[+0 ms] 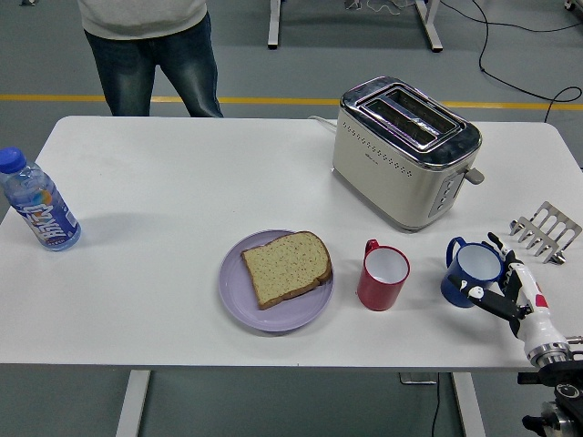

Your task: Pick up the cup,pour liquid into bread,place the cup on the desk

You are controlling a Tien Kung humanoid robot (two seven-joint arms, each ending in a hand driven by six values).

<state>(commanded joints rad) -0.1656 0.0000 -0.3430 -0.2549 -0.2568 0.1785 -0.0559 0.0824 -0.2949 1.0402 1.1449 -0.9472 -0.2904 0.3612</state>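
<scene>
We see right hand (499, 284) with fingers spread beside the blue cup (470, 273), near or touching it, no grasp. Red cup (383, 275) sits between blue cup and purple plate (239, 296) holding bread (286, 267). Toaster (404, 150) behind; bottle (37, 201) far left.

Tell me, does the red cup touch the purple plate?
Apart. The head view shows a strip of white table between the red cup and the rim of the purple plate, so they are beside each other and not touching.

Bread (286, 268) lies on the plate (273, 314) (two cups (383, 278) rightward), toaster (405, 151) behind them.
</scene>
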